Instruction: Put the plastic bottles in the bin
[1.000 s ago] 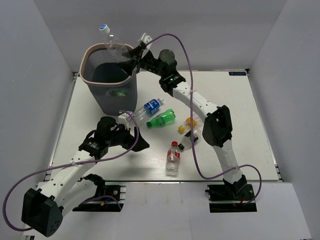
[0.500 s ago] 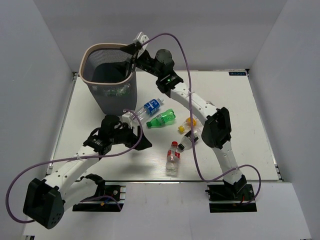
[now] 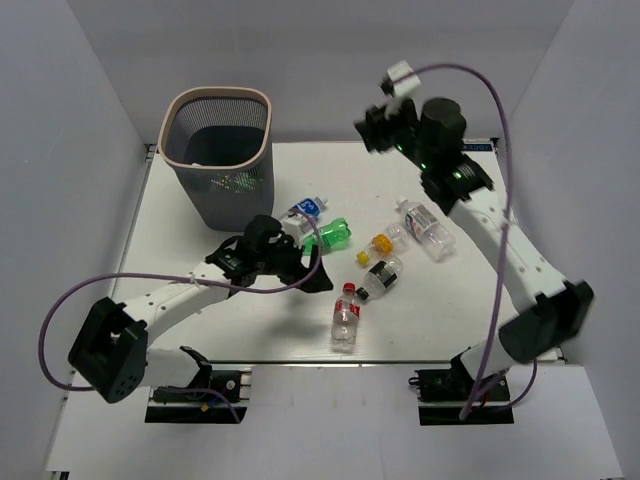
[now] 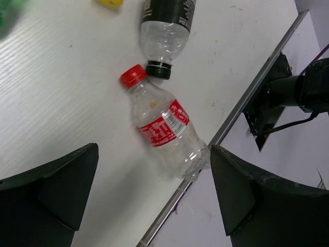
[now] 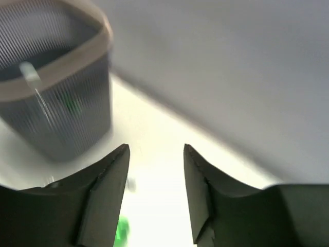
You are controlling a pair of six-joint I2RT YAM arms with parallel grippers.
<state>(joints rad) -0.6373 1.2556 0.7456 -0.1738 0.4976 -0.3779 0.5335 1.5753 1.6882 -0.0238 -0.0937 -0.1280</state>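
The left gripper (image 4: 153, 150) hangs low over the bench (image 3: 430, 320), its fingers spread wide with nothing between them. The red-label bottle (image 4: 164, 128) is below. That bottle lies flat, red cap on, with its base close to the near bench edge. The white writing on its label is too small to read. Its cap sits just beside the neck of the black-label bottle (image 4: 167, 20) — no legible print there either.

The left arm stretches far to the right, nearly level. Beyond it lie the green bottle (image 3: 328, 236), the blue-label bottle (image 3: 305, 210) and a yellow-capped bottle (image 3: 384, 241). A clear bottle (image 3: 425, 222) lies farther right, with open bench around it.

The right gripper (image 5: 155, 154) is also parted and empty, raised high near the back wall. The bin (image 3: 218, 95) stands at the far left corner — green shows through its mesh.
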